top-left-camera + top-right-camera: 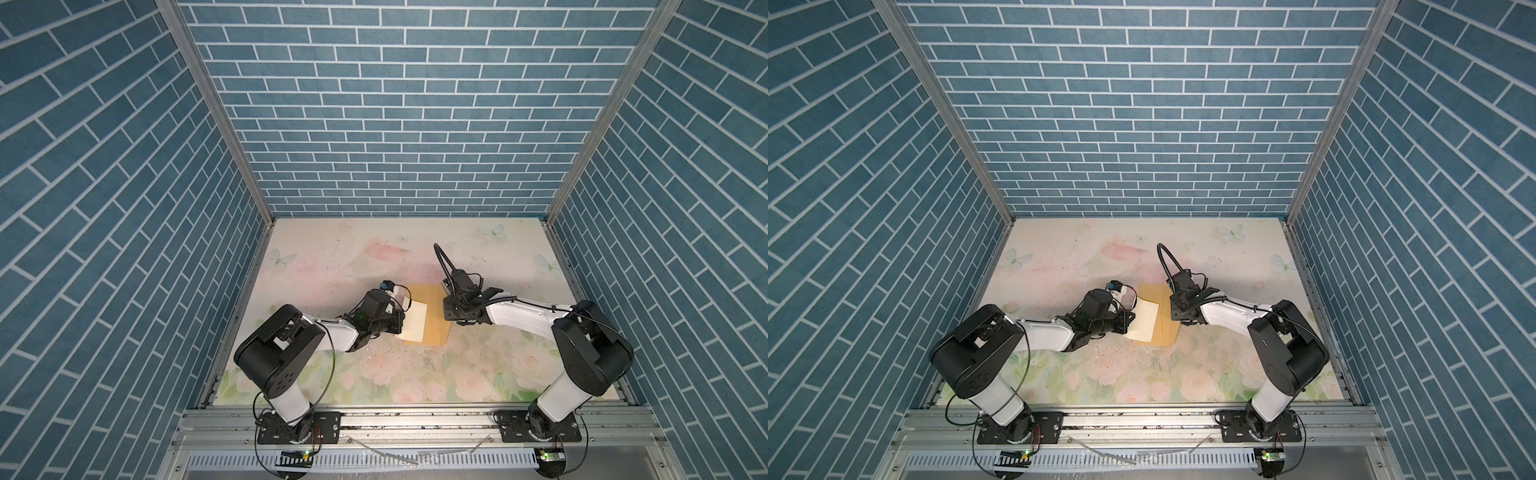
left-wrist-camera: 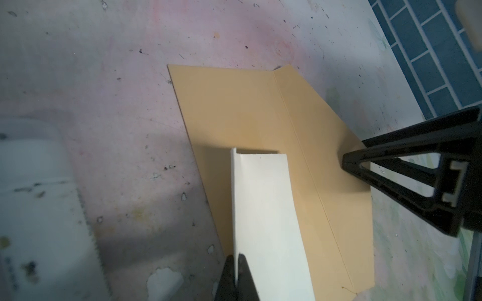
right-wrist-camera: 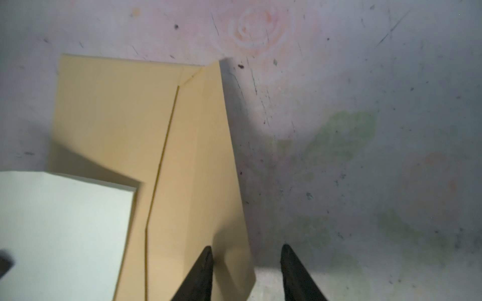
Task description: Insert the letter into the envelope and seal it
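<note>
Your left tool (image 2: 238,271) is pinched fully closed on the near edge of the letter (image 2: 263,208), holding the folded sheet pale side up, slanted above the envelope (image 2: 234,109). It is held that way, most likely, so its free edge can be steered toward the envelope's mouth.

The mustard-yellow envelope lies flat on the floral surface (image 1: 478,374), and in both top views the letter covers the side of it nearest your left arm. Taking the envelope as landmark: the letter's leading edge stops short of the fold line where the flap (image 3: 208,146) hinges, so the letter is over the envelope, not yet inside it.

Your right tool (image 3: 246,258) sits at the flap edge of the envelope, jaws partly apart and gripping nothing. One fingertip (image 3: 206,258) is over the flap; whether it presses down you cannot tell. The other is off the paper, over the bare surface (probably placed there to steady or lift the flap).

No gap into the pocket shows, so the mouth appears to lie flat; that seems the main obstacle. Around the envelope the scuffed, speckled surface shows, with a white, rounded object to the left; the blue brick-pattern walls (image 1: 415,104) stand well apart.
</note>
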Controlling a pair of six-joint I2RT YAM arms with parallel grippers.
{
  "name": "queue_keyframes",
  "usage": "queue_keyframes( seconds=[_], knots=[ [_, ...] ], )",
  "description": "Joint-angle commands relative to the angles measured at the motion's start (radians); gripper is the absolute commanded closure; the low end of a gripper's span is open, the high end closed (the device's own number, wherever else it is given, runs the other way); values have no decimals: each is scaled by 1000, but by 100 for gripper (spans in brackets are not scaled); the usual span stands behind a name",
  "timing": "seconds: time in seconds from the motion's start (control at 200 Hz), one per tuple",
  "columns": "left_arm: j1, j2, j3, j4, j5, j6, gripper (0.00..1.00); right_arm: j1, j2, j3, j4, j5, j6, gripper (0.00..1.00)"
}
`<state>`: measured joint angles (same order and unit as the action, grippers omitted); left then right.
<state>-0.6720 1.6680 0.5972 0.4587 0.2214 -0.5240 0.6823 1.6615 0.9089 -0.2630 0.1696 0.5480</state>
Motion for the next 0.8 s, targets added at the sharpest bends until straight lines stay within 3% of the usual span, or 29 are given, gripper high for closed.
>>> queue_keyframes(
  seconds=[0.0,0.495,0.795],
  knots=[
    [-5,-19,6,-24,-17,18,100,-3,41,46,-60,38,-19,56],
    [-8,-58,17,-41,-12,11,100,-3,67,74,-83,33,-49,41],
    [-9,-159,56,-34,21,-54,100,-3,-204,13,56,-10,-103,24]
  ],
)
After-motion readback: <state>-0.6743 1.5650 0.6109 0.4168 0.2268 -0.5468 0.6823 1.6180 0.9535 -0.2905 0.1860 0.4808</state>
